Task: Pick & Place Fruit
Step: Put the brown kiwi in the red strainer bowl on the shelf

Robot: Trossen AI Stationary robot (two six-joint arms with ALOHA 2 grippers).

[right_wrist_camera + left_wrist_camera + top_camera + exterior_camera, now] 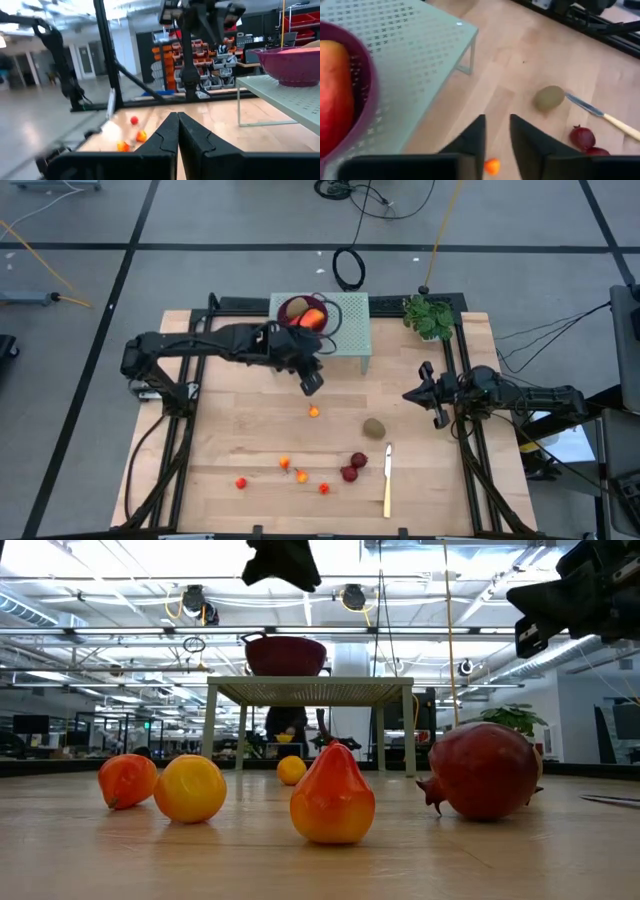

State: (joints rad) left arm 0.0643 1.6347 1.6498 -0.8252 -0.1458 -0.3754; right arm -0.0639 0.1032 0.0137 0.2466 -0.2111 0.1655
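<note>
Fruit partly moved: purple bowl [308, 315] on the green stand [350, 330] holds a red-orange piece [312, 319] and one kiwi [297, 307]; below the stand, a second kiwi [374, 427], dark red ones [354, 466] and small orange balls [300, 474] remain; left gripper [311, 383] narrowly parted, empty; right gripper [437, 417] pressed together beside the table's right rail.

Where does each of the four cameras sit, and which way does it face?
High: overhead, straight down; both arms, table.
Low: table height, level across; orange pear-shaped fruit close, arms hang above.
Left wrist: on the left arm, down past left gripper at kiwi, knife.
Right wrist: on the right arm, level past right gripper.
Purple bowl shows in all four.
</note>
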